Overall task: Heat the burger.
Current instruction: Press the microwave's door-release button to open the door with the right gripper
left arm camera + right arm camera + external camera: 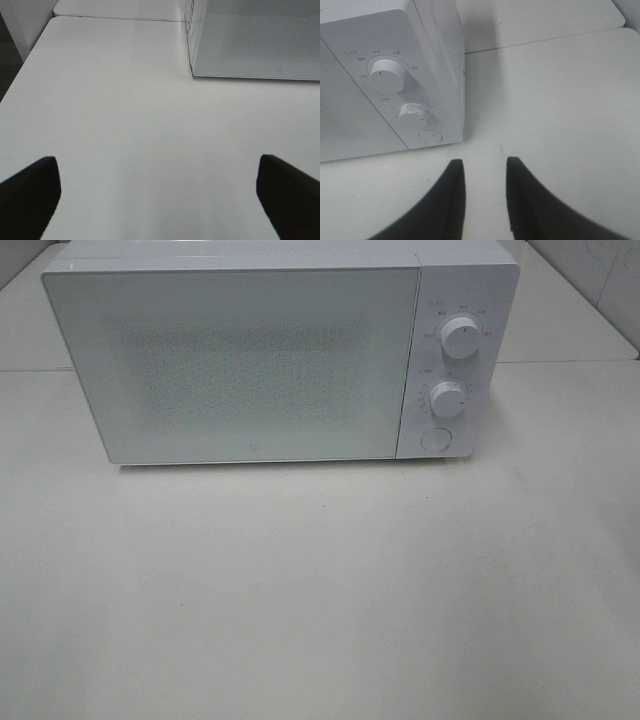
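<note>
The right pincer [483, 165] hangs low over the table [320, 590] with its two dark fingers drawn near to each other, a narrow gap between them and nothing in it. It points at the bare tabletop just in front of the microwave's [250, 360] control side. Beyond its tips lie the round button [431, 136] at the bottom of that panel, then the lower knob [414, 116] and the upper knob [385, 75] above it. The left pincer [156, 165] is spread as wide as it goes, holds nothing, and sits over empty tabletop off the microwave's other front corner. The door [240, 365] is shut flush. The burger shows in none of the views: it is not on the visible table. The speckled door panel gives no view inside, so I cannot tell whether it is in there, nor say anything of its look. With the door closed and the right pincer before the controls, the step in hand seems to be working the panel. If the burger is inside, the next move is to lift to a knob, spread enough to straddle it, and turn. If it is not, the door must be opened first, perhaps by pressing the button with the fingers near together.
</note>
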